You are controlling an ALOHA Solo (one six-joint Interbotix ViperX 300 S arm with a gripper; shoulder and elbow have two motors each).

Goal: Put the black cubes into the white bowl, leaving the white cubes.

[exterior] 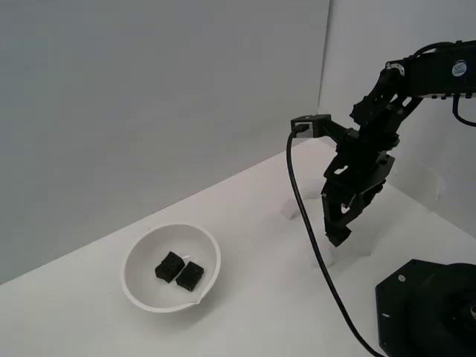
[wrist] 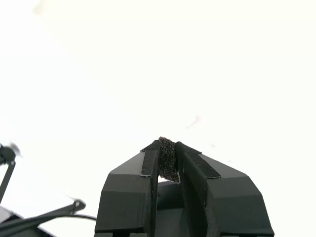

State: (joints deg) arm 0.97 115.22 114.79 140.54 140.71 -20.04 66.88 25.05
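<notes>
1. The jaws are closed on a third black cube point(wrist: 168, 160), pinched at their tips for carrying.
2. Two black cubes point(exterior: 179, 271) (touching) already sit in the white bowl point(exterior: 141, 297), well apart from the jaws.

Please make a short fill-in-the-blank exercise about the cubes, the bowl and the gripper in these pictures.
1. The white bowl holds ____ black cubes.
2. The gripper is shut on a ____ cube.
3. The gripper is ____ the table, not touching it.

Missing words: two; black; above
</notes>
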